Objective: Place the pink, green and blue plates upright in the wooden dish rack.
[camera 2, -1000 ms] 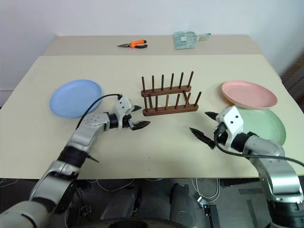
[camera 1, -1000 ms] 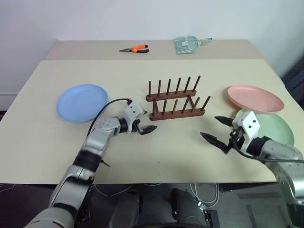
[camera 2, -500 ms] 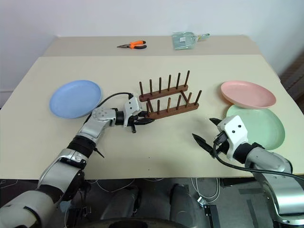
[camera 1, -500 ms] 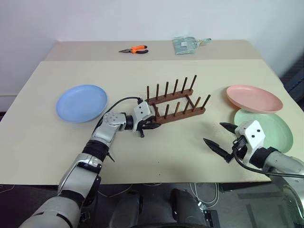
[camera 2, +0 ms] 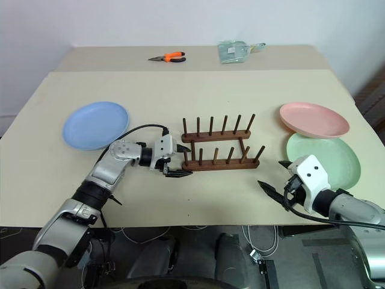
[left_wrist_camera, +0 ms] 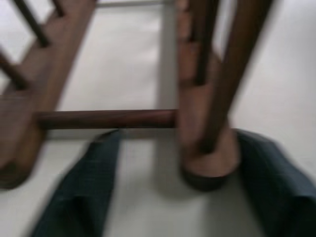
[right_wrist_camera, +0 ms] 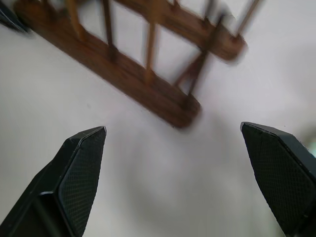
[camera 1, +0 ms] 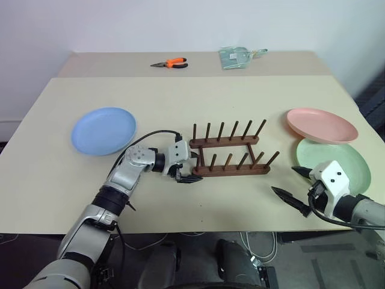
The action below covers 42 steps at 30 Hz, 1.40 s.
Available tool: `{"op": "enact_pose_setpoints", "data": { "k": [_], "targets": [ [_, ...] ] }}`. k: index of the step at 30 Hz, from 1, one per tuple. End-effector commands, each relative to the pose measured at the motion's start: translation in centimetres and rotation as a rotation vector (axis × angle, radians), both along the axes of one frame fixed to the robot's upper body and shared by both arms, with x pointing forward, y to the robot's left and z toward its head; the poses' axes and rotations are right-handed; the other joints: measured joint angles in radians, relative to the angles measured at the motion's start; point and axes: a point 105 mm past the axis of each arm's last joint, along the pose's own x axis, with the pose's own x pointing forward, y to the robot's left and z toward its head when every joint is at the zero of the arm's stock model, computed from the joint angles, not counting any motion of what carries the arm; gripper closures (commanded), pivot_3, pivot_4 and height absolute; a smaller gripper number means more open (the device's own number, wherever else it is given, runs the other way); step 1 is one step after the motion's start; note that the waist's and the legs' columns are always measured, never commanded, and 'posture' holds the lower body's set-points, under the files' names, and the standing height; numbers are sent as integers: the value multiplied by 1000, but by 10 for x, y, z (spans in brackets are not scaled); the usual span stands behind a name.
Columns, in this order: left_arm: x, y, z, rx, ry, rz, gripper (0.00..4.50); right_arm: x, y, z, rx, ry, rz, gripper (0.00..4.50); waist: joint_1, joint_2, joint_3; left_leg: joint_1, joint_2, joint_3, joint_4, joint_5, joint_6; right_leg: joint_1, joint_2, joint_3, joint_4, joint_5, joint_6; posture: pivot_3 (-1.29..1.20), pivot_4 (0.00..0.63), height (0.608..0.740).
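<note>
On the pale beige matte tabletop in front of you, the small dark brown wooden dish rack stands near the middle – two parallel base bars, each carrying a row of thin round upright pegs, joined by a slim cross rod. No plate is in it.

Your left claw sits at the rack's left end, its two black fingers spread with the rounded end of the near base bar between them. From the left wrist view, that bar end and one peg rise between the textured dark fingers; the fingers stand apart on either side of the wood, and you cannot tell for sure whether they touch it.

Your right claw hovers over the tabletop off the rack's right end, its two pointed black fingers wide apart and holding nothing. The right wrist view shows their cross-hatched pads flanking bare tabletop, with the rack beyond them.

The three plain round plates all lie flat – smooth, matte, with shallow raised rims. The light blue plate rests well to the left of the rack. The salmon pink plate lies to the right of the rack, and the pale mint green plate lies just nearer you, its far edge tucked under the pink one's rim.

Orange-handled pliers and a clear, crinkled plastic packet lie on the far tabletop.
</note>
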Motion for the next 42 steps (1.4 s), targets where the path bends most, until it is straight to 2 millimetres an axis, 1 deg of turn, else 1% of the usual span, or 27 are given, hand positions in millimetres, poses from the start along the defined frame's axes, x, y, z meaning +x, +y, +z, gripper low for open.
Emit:
{"op": "enact_pose_setpoints", "data": {
  "k": [1,2,4,5,6,7,8,10,11,13,16,17,20,22,25,27,30,31,32,33,34,36,38,40,42],
  "targets": [
    [-8,41,-13,56,95,135,1296,-4,2,5,-3,5,44,1435,-19,0,0,0,0,0,-1,0,0,0,0,0,0,0,0,0,150,740],
    [-16,45,-12,50,124,133,1637,-6,5,3,3,17,62,1893,-28,1,0,0,1,0,-1,0,0,0,0,0,1,0,0,0,150,740],
    [-38,46,-8,20,192,103,2705,-7,15,-2,11,40,100,3013,-45,0,0,1,2,0,-3,0,0,0,1,0,2,0,0,0,150,740],
    [-47,44,-7,6,214,92,3191,-7,20,-5,15,47,115,3537,-46,1,-1,2,3,0,-4,0,0,-1,1,0,2,0,0,0,150,740],
    [-56,36,-7,-11,231,80,3827,-5,25,-10,12,52,125,4128,-46,1,-1,1,6,0,-6,0,0,0,1,1,2,0,0,0,150,740],
    [-62,31,-7,-21,241,76,4242,-4,29,-13,10,54,130,4484,-45,2,-1,1,6,0,-6,0,0,0,1,1,1,0,-1,0,150,740],
    [-68,21,-10,-30,228,67,4462,2,31,-20,-9,47,115,4500,-42,2,-1,2,6,1,-6,0,0,0,1,1,0,-1,-1,0,150,740],
    [-70,5,-19,-35,208,112,4462,15,32,-32,-62,19,77,4500,-34,1,-2,2,5,1,-5,0,0,-1,0,0,-1,-1,-1,0,150,740],
    [-68,-2,-24,-36,193,141,4462,25,30,-37,-81,1,30,4500,-22,1,-1,1,4,0,-3,0,0,0,0,0,-1,-1,-1,0,150,740],
    [-63,-10,-29,-28,139,185,4462,38,27,-43,-95,-19,-29,4500,-12,0,-2,-1,2,0,0,0,0,0,-1,1,-1,-1,-1,0,150,740],
    [-42,-11,-36,-18,84,317,4462,52,29,-47,-126,-53,-59,4500,4,-1,-3,0,0,-1,3,0,-1,4,-1,2,-2,-1,-1,0,150,740],
    [-38,-10,-37,-14,72,341,4462,55,29,-48,-128,-58,-68,4500,7,-2,-4,1,0,-2,3,-2,-3,5,-1,1,-2,-1,-1,0,150,740],
    [-8,-4,-35,-21,7,504,4462,78,28,-43,-107,-108,-131,4500,5,-2,-4,1,0,-2,3,-2,-4,8,0,0,-4,-1,-1,0,150,740],
    [1,-3,-33,-43,-5,542,4462,88,29,-41,-104,-128,-146,4500,1,0,-5,0,0,-3,3,-2,-4,9,1,-2,-8,-1,-1,0,150,740],
    [15,3,-30,-60,-15,610,4462,103,32,-37,-110,-160,-147,4500,-9,1,-7,2,0,-3,3,0,-1,9,1,-2,-7,0,-1,0,150,740],
    [18,3,-30,-64,-20,616,4462,109,33,-34,-118,-181,-147,4500,-17,1,-8,2,-1,-3,3,0,0,6,0,-1,-1,0,0,0,150,740],
    [19,2,-30,-62,-29,608,4462,113,33,-27,-111,-203,-143,4500,-19,2,-8,2,-2,-4,1,1,0,3,1,-1,2,1,3,0,150,740],
    [19,2,-30,-63,-32,604,4462,113,33,-23,-109,-213,-134,4500,-19,2,-9,2,-1,-4,1,1,0,3,1,-1,2,2,3,0,150,740],
    [18,1,-26,-84,-28,592,4462,110,28,-11,-124,-241,-112,4500,-19,3,-9,2,-1,-4,1,1,0,3,1,-1,2,1,3,0,150,740],
    [15,-1,-22,-105,-28,569,4500,107,22,1,-146,-270,-93,3985,-19,3,-8,2,-1,-4,1,1,0,3,1,-1,2,1,3,0,150,740],
    [14,-3,-19,-119,-29,553,4500,104,19,9,-163,-289,-80,3762,-19,4,-8,2,-2,-3,1,1,0,3,1,-1,2,1,3,0,150,740],
    [-1,-12,-4,-186,-25,442,4500,96,4,37,-240,-351,-47,2806,-22,5,-8,1,-2,-3,1,0,0,3,1,-1,1,1,3,0,150,740],
    [-18,-20,9,-247,0,340,4500,91,-15,60,-368,-392,-39,1829,-24,6,-7,-1,-2,-1,0,0,0,1,0,1,0,1,4,0,150,740],
    [-33,-27,19,-298,47,259,4500,89,-33,70,-499,-393,-30,1829,-23,6,-6,-1,-2,-1,0,0,0,0,0,1,0,0,4,0,150,740],
    [-46,-32,28,-333,74,193,4500,92,-50,69,-634,-372,-21,1829,-21,3,-5,-2,-1,-1,0,0,0,-1,0,0,0,-1,2,0,150,740]
  ]
}}
